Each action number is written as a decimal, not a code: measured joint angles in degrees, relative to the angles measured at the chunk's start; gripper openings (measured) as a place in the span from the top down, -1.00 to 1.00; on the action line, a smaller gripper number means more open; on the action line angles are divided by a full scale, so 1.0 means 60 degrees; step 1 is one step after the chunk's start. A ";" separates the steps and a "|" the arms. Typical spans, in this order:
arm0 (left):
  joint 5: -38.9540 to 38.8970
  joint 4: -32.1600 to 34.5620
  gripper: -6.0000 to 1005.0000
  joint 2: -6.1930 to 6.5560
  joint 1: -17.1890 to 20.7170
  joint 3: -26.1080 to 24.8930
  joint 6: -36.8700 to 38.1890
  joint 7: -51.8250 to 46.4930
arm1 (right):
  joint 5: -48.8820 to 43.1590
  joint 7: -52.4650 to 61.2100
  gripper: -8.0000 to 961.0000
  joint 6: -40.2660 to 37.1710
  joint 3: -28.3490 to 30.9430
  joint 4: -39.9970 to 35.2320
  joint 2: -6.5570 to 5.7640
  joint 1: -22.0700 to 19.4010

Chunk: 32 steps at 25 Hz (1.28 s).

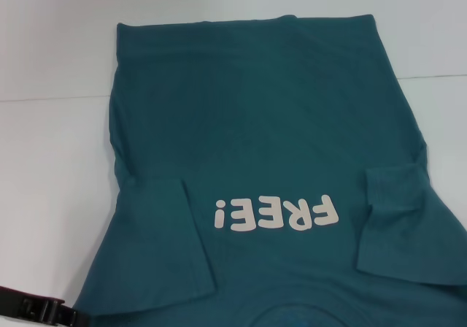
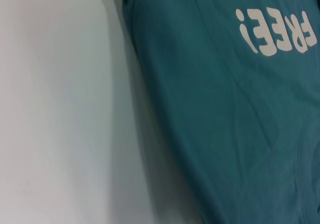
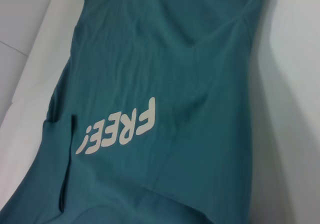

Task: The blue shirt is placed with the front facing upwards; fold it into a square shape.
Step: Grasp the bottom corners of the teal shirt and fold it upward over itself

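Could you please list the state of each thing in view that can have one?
shirt: flat on the table, front up, lettering showing, unfolded lengthwise
left sleeve: folded in over the front
right sleeve: folded in over the front
left arm: at the shirt's near left corner, gripper closed

Off-white lettering "FREE!" on the chest of the blue shirt, reading upside down from the robot's side.

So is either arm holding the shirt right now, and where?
Both arms seem to be holding it. The blue shirt lies flat on the table, sleeves folded in, with the left gripper closed at its near left corner.
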 joint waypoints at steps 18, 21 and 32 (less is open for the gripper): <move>-0.0721 -0.0275 0.99 0.0151 -0.0625 -0.0139 -0.0869 -0.0110 | 0.0036 0.0108 0.90 0.0528 0.0298 0.0022 -0.0098 0.0623; -0.0918 -0.0552 0.99 0.0237 -0.0871 -0.0232 -0.1344 -0.0118 | 0.0038 0.0117 0.90 0.0818 0.0311 0.0042 -0.0129 0.0878; -0.2063 -0.1900 0.99 0.0322 -0.2340 -0.0211 -0.4733 0.0179 | 0.0105 -0.0084 0.90 0.3159 0.0304 0.1047 -0.0248 0.2918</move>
